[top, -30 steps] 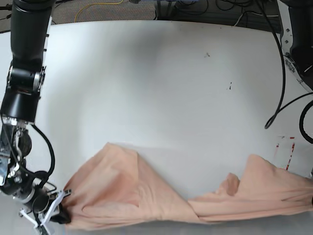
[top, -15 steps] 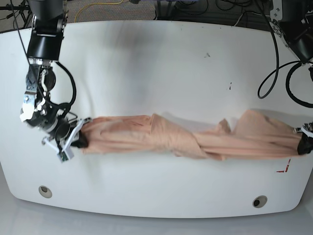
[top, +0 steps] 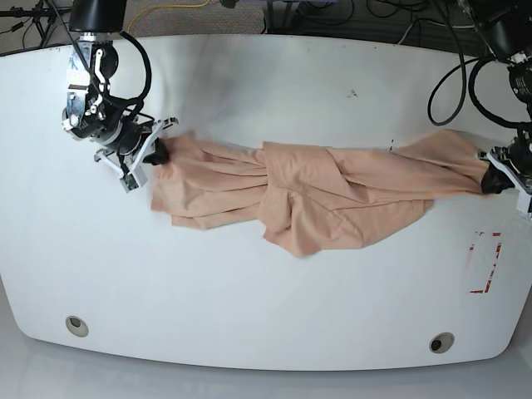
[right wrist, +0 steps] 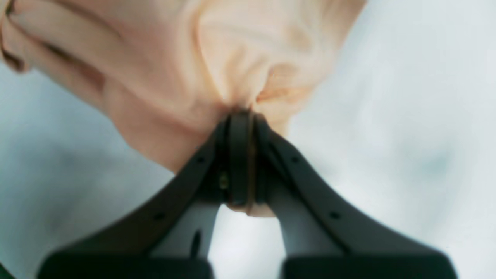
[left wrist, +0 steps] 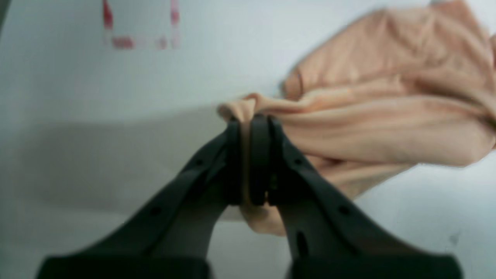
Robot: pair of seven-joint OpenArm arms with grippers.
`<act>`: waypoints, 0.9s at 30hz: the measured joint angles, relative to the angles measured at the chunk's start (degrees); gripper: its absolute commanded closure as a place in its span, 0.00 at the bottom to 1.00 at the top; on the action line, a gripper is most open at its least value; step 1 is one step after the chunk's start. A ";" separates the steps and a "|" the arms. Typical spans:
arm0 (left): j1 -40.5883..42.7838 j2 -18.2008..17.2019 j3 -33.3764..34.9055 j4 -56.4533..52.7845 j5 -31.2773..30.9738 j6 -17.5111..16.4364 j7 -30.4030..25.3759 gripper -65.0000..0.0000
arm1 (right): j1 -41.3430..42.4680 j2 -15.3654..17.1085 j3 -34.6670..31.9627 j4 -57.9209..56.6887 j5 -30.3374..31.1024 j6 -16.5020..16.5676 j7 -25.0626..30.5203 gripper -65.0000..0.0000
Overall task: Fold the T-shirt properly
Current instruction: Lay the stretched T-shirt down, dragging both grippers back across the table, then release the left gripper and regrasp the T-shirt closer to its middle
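Grippers clamp opposite ends of the T-shirt point(top: 307, 195), right gripper point(top: 160, 152) and left gripper point(top: 490, 179) holding it stretched but bunched across the middle of the table point(top: 266, 332), apparently to spread it flat for folding.

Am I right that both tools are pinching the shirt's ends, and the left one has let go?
Not quite. The left tool is shut on the T-shirt too, as the left wrist view shows. The right tool also pinches its end.
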 measured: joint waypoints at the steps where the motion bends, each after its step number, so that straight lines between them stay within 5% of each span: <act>1: 0.74 -0.02 0.00 0.00 -0.11 -0.09 0.02 0.97 | -0.92 -0.02 0.00 0.09 0.04 -0.02 0.09 1.00; 23: 13.40 -0.39 0.04 -0.20 -0.17 -1.53 -0.39 0.96 | -5.70 -1.11 0.22 0.35 0.04 -0.02 1.31 1.00; 27: 15.34 -1.18 0.24 -0.13 -0.24 -1.53 -0.44 0.80 | -5.73 -1.09 0.22 0.90 0.04 -0.02 1.01 1.00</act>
